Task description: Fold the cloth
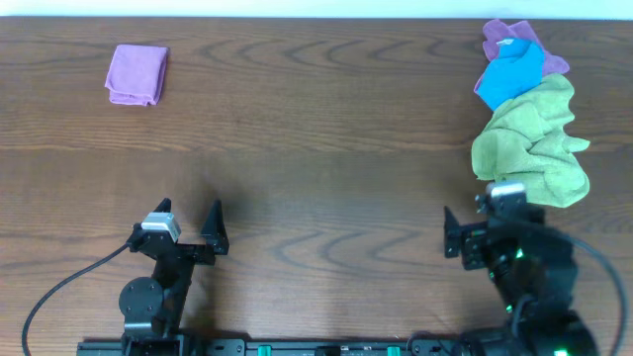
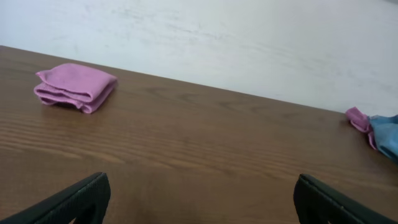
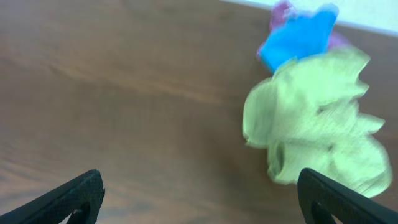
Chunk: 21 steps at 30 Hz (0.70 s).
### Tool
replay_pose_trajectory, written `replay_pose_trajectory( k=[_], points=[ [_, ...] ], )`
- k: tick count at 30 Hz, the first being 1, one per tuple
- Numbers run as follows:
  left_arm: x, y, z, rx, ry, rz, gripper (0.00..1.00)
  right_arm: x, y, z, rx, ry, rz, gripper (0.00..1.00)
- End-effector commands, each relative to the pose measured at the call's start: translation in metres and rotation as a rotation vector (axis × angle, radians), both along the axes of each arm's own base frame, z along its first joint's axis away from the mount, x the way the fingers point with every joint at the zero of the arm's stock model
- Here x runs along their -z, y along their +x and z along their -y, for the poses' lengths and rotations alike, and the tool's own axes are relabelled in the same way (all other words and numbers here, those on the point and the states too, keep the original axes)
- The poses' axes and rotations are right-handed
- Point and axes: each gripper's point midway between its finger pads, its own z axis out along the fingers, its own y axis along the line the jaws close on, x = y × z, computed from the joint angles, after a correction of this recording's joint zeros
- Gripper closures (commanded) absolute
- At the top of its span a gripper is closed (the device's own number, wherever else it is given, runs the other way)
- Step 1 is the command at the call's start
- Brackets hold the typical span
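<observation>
The lavender cloth point(image 1: 136, 74) lies as a small folded packet at the far left of the table; it also shows in the left wrist view point(image 2: 76, 86), with stacked layers at its near edge. My left gripper point(image 1: 190, 215) is open and empty near the front edge, well short of the cloth; its fingers point(image 2: 199, 199) frame bare wood. My right gripper point(image 1: 490, 225) is open and empty at the front right, just below the lime-green cloth; its fingers point(image 3: 199, 196) frame bare wood.
A crumpled lime-green cloth point(image 1: 534, 143) lies at the right, also in the right wrist view point(image 3: 311, 124). Behind it a bright blue cloth point(image 1: 509, 74) is bunched with another purple cloth point(image 1: 509, 38). The table's far edge meets a white wall point(image 2: 249, 37).
</observation>
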Motion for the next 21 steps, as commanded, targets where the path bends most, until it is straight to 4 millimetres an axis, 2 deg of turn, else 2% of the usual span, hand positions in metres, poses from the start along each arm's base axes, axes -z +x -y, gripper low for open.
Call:
replay_pose_trajectory(
  k=[1, 5, 14, 18, 21],
  points=[
    [0.018, 0.000, -0.001, -0.005, 0.005, -0.050, 0.05, 0.032, -0.005, -0.005, -0.037, 0.021, -0.004, 0.01],
    [0.018, 0.000, -0.001, -0.005, 0.004, -0.050, 0.05, 0.058, -0.012, -0.004, -0.033, 0.034, 0.027, 0.01],
    [0.018, 0.000, -0.001, -0.005, 0.005, -0.049, 0.05, 0.094, -0.019, -0.006, -0.045, 0.042, 0.038, 0.01],
    [0.018, 0.000, -0.001, -0.005, 0.005, -0.050, 0.05, 0.088, -0.018, -0.006, -0.045, 0.044, 0.067, 0.01],
    [0.018, 0.000, -0.001, -0.005, 0.004, -0.050, 0.04, 0.075, -0.017, -0.006, -0.046, 0.050, 0.135, 0.01]
  ],
)
